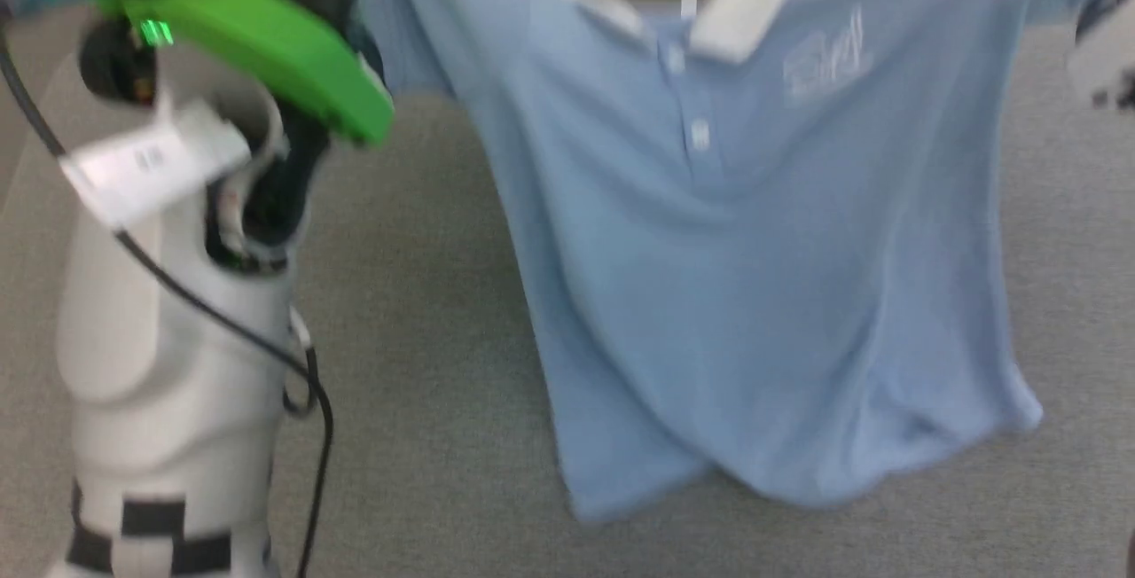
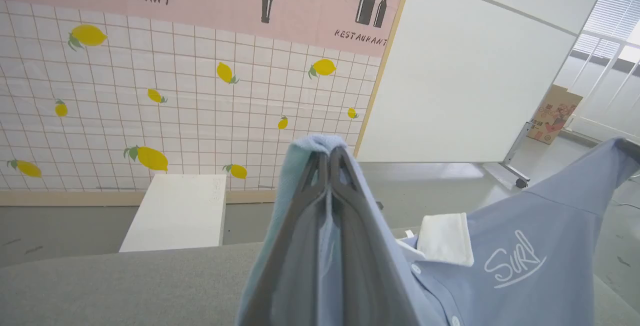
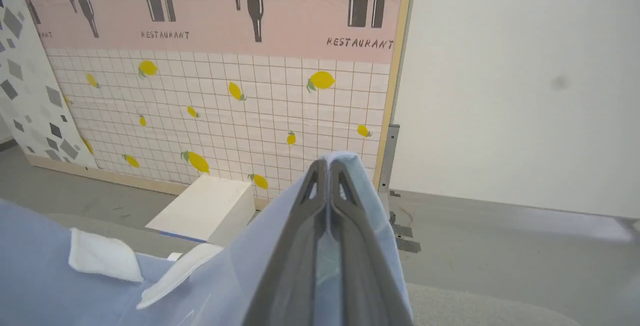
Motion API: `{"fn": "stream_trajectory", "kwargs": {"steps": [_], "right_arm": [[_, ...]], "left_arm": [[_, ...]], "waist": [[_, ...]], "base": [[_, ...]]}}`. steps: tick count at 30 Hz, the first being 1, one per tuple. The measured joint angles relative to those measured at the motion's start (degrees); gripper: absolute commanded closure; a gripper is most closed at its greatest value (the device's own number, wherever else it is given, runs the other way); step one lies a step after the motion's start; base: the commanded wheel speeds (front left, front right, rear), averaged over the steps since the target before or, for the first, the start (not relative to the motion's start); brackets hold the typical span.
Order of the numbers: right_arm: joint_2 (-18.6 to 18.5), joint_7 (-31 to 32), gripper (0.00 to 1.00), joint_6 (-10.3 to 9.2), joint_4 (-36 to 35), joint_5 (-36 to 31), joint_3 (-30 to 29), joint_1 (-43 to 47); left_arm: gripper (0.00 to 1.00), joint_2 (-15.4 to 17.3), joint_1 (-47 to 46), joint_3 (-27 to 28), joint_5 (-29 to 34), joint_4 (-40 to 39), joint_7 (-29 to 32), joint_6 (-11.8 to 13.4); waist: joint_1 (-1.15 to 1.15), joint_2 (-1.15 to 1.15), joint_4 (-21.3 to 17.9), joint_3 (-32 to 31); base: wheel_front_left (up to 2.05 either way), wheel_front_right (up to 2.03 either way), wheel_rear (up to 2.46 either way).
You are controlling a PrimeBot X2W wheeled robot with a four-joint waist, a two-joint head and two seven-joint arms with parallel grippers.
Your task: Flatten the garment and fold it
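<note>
1. A light blue polo shirt [image 1: 754, 294] hangs spread wide in the air, front toward the robot, held up at both top corners.
2. The left gripper [image 2: 330, 155] is clamped on the shirt's left shoulder area. Blue cloth drapes over and between its dark fingers.
3. The right gripper [image 3: 327, 166] is clamped the same way on the right shoulder area, with cloth wrapped round its tips.
4. The white collar [image 1: 745, 15] sits at the top centre. A white cursive logo [image 1: 825, 55] lies just to its right, and a white button [image 1: 700, 135] sits below.
5. The hem sags in loose folds down to the grey tabletop [image 1: 426, 339]. Blur hides whether the two touch.
6. At the left stands the robot's pale left arm [image 1: 160, 365], topped by a green cover [image 1: 257, 46].
7. Far beyond the tabletop is a tiled wall [image 2: 190, 131] printed with lemons, with a white box [image 2: 175, 211] on the floor before it.
</note>
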Motion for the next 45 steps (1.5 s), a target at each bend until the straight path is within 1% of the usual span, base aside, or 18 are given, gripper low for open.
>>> {"fn": "stream_trajectory", "kwargs": {"steps": [3,5,8,10,13,14,18,22,26,28,32,34,37,41,45], "right_arm": [[1.54,-0.98,1.0,0.0,4.04,-2.31,1.6,-7.45],[2.49,-2.0,1.0,0.0,7.44,-3.85,1.41,-11.56],[3.28,-3.74,1.0,0.0,13.15,-7.2,0.8,-17.27],[4.13,-4.13,1.0,0.0,17.69,-9.2,-0.37,-20.41],[4.81,-4.39,1.0,0.0,22.45,-11.81,-0.31,-23.39],[5.06,-4.38,1.0,0.0,23.73,-12.37,-0.21,-24.21],[5.75,-3.74,1.0,0.0,27.13,-12.92,0.51,-26.77],[5.83,-1.47,1.0,-0.01,28.86,-12.73,1.63,-29.06],[6.34,3.21,1.0,0.0,29.88,-11.27,1.19,-31.41],[6.46,4.41,1.0,0.0,29.56,-11.16,0.9,-33.22],[7.05,4.31,1.0,0.0,28.47,-11.34,-0.79,-36.68],[7.31,3.48,1.0,0.0,27.88,-12.14,-1.94,-38.47],[7.3,0.35,1.0,0.0,26.02,-14.37,-4.05,-42.9],[7.4,-4.91,1.0,-0.01,25.09,-18.08,-5.69,-47.78],[7.25,-8.8,1.0,-0.01,25.53,-20.83,-6.89,-50.48]], "left_arm": [[1.0,0.12,-8.1,0.67,1.83,5.57,-0.76,1.2],[1.0,0.57,-12.55,0.89,3.14,9.29,-1.79,1.93],[1.0,2.13,-18.48,1.43,5.83,15.79,-3.2,3.34],[1.0,3.25,-21.67,1.36,6.47,20.12,-3.32,3.41],[1.0,3.32,-24.94,1.24,6.11,24.81,-2.87,3.26],[1.0,3.15,-25.8,1.19,5.84,26.01,-2.6,2.88],[1.0,2.5,-27.75,0.8,5.04,28.69,-2.04,2.21],[1.0,2.36,-29.04,0.01,5.02,29.94,-0.33,1.99],[1.0,2.35,-31.09,-0.09,4.76,29.71,1.99,2.41],[1.0,2.32,-33.07,-0.26,4.8,28.78,1.91,2.74],[1.0,1.83,-36.81,-0.2,5.37,27.3,-0.19,4.34],[1.0,1.29,-39.0,-0.13,5.92,26.88,-2.81,5.35],[1.0,-0.16,-44.34,0.67,6.65,25.58,-9.15,7.45],[1.0,-1.92,-50.65,1.56,6.72,26.15,-17.31,8.14],[1.0,-2.86,-54.74,2.05,6.48,28.87,-23.06,7.89]], "waist": [[0.0,0.0,-0.9,-2.47],[0.0,0.0,-1.53,-3.99],[0.0,0.0,-2.56,-6.14],[0.0,0.0,-3.27,-7.59],[0.0,0.0,-4.12,-9.43],[0.0,0.0,-4.36,-10.0],[0.0,0.0,-5.09,-11.42],[0.0,0.0,-5.5,-10.81],[0.0,0.0,-5.81,-8.49],[0.0,0.0,-5.96,-6.63],[0.0,0.0,-6.16,-2.42],[0.0,0.0,-6.26,0.17],[0.0,0.0,-6.31,4.19],[0.01,0.0,-6.21,9.88],[0.02,0.0,-5.85,15.3]], "base": [[0.0,0.0,0.0],[0.0,0.0,0.0],[0.0,0.0,0.0],[0.0,0.0,0.0],[0.0,0.0,0.0],[0.0,0.0,0.0],[0.0,0.0,0.0],[0.0,0.0,0.0],[0.0,0.0,0.0],[0.0,0.0,0.0],[0.0,0.0,0.0],[0.0,0.0,0.0],[0.0,0.0,0.0],[0.0,0.0,0.0],[0.0,0.0,0.0]]}}
